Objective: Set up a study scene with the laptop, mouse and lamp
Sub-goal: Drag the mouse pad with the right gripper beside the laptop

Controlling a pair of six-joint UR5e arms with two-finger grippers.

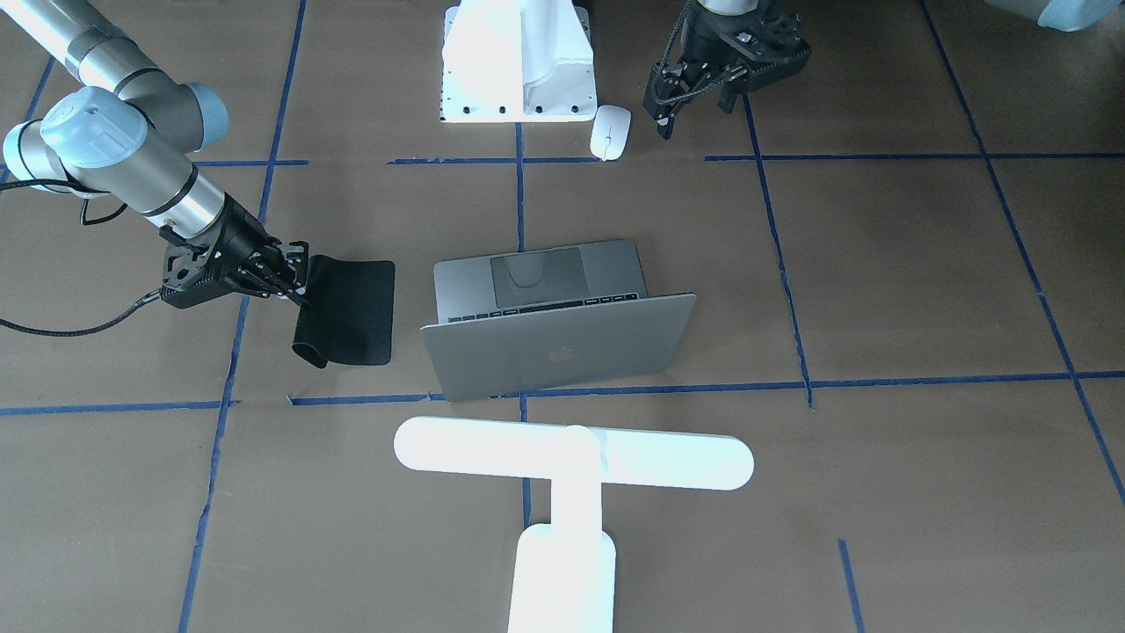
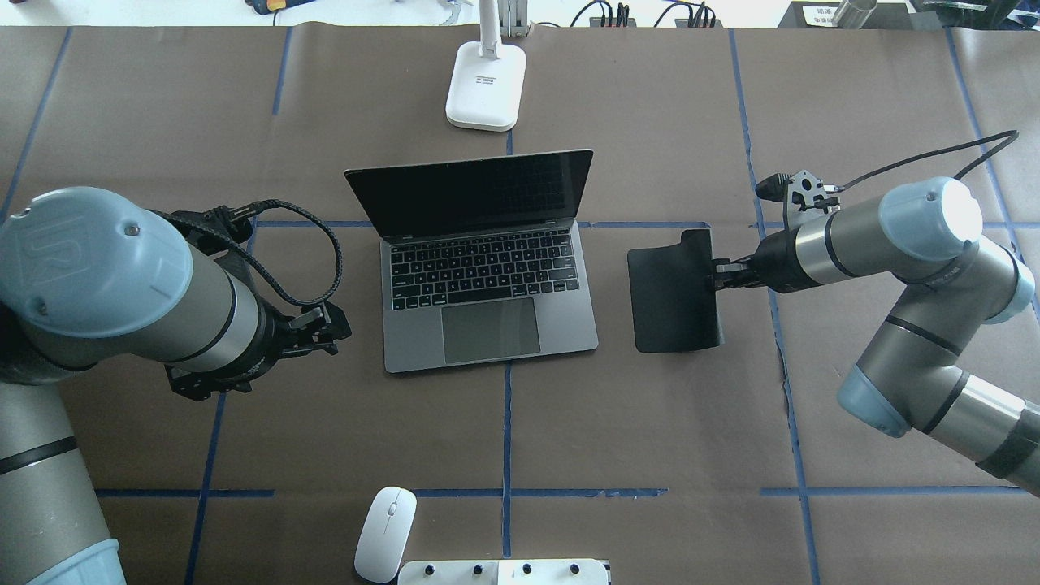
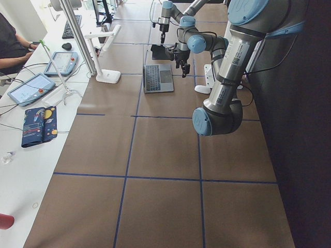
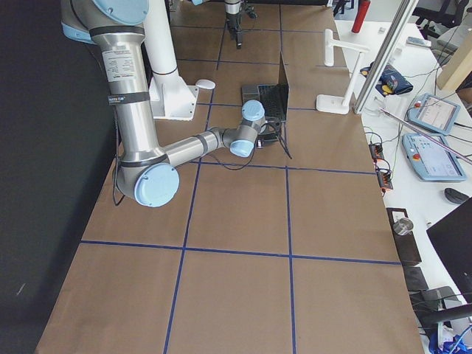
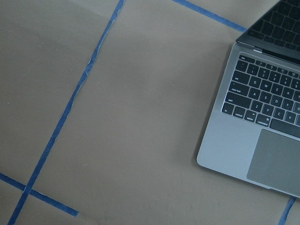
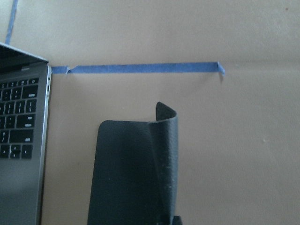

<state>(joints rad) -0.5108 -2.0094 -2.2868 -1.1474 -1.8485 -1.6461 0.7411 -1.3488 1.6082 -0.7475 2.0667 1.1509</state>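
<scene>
The grey laptop stands open at the table's centre, its lid facing the far side. Behind it, at the far edge, stands the white T-shaped lamp, seen from above by its base. The white mouse lies near my base, beside the white pedestal. My left gripper hovers open and holds nothing, left of the laptop and off the table. My right gripper is shut on the right edge of a black mat, whose gripped edge curls upward.
Blue tape lines divide the brown table into squares. The mat lies a hand's width right of the laptop. Tablets and cables sit on the white side bench.
</scene>
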